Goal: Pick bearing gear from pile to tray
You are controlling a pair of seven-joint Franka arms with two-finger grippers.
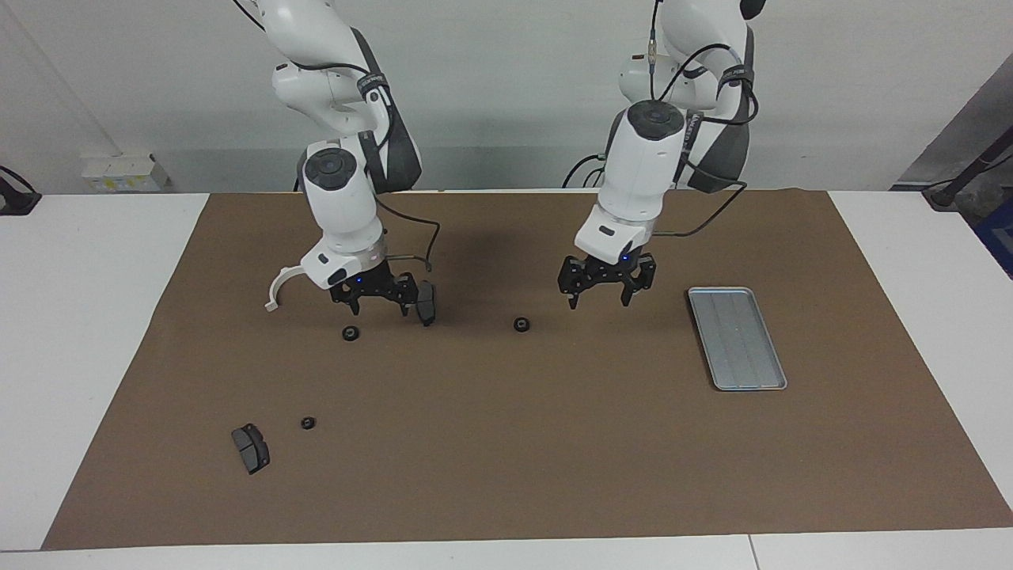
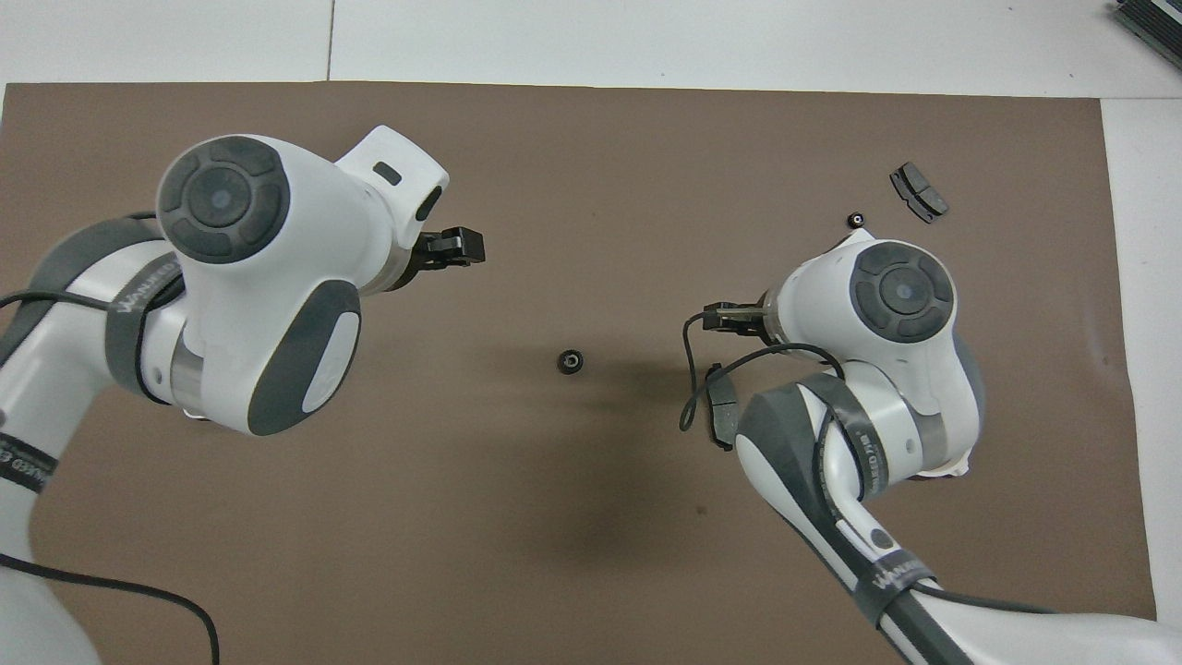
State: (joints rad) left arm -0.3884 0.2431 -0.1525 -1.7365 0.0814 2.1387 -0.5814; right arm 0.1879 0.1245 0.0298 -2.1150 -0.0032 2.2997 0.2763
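Now the lone bearing gear lies flat on the brown mat, well apart from the tray and nearer the middle of the table than it. The left gripper hovers with jaws wide and empty between that gear and the tray, not yet over the gear. To do this step well, it should centre over the gear, come straight down, and close across the round rim, since so small and low a disc could skid. The right gripper hangs open and empty, on the side of the gear away from the tray, beside a dark grey brake pad. The tray is dull silver metal, rounded at its corners, low-rimmed and grooved lengthwise.
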